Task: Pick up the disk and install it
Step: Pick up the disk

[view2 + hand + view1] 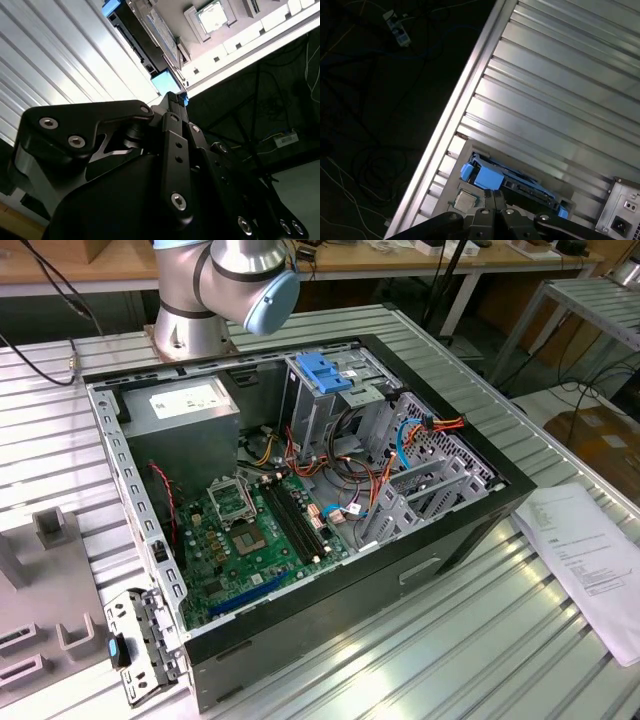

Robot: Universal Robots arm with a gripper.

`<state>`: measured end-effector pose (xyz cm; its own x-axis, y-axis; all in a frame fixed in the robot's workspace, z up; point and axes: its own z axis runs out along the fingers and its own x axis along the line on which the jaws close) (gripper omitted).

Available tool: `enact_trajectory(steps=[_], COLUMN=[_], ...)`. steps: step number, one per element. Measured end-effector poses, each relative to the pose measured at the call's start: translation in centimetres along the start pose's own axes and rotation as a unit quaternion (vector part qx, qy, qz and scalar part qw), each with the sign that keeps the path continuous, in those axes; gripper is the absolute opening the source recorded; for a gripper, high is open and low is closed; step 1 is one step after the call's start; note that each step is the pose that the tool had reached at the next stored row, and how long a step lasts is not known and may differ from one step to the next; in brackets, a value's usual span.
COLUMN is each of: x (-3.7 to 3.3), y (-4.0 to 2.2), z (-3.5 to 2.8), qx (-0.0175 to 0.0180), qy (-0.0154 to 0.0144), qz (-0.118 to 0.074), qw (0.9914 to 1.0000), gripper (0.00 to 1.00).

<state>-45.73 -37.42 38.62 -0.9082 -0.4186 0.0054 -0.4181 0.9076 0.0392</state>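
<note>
Exterior view: the arm (235,280) at upper left, behind the open computer case (330,625). Second wrist view: fingers (172,100) pressed together, tips at the disk (159,32), upper middle. First wrist view: the disk (520,186) lies in the grey tray (560,100), bottom centre

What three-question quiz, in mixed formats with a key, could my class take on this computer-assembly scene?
1. True or false: the computer case lies open, with its motherboard exposed.
2. Multiple choice: in the first wrist view, the end effector is nearest to A) the disk, B) the motherboard, C) a keyboard.
3. Fill in: in the exterior view, the paper sheet lies on the ribbed metal ____ beside the case.
Key: 1 true; 2 A; 3 table.
</note>
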Motion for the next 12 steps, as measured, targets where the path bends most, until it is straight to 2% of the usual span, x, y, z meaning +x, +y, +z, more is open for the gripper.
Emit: enact_trajectory(steps=[11,12], x=[0.0,0.0], y=[0.0,0.0], z=[0.0,0.0], qx=[0.0,0.0001], qy=[0.0001,0.0006], qz=[-0.003,-0.016], qw=[1.0,0.99988], gripper=[0.11,0.11])
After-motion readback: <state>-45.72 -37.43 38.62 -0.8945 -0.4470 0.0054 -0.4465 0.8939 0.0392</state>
